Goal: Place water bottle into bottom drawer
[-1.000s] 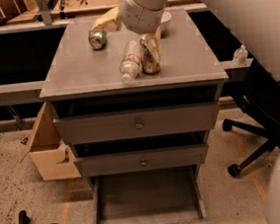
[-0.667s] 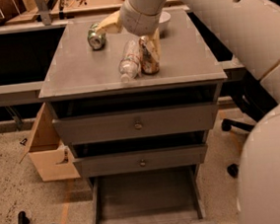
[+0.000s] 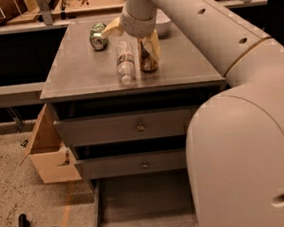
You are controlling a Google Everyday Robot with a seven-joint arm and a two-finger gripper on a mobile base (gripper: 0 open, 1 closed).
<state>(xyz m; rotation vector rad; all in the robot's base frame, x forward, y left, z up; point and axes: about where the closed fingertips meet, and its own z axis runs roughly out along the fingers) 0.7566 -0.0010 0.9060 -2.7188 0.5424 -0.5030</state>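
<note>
The bottom drawer is opened. The water bottle is left on the surface beneath the gripper, which is fully open. Grasping and placement remain.

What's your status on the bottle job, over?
Gripper low over cabinet top, at water bottle. Bottle lying flat, not lifted. Bottom drawer open. Gold-brown can close beside bottle.
</note>
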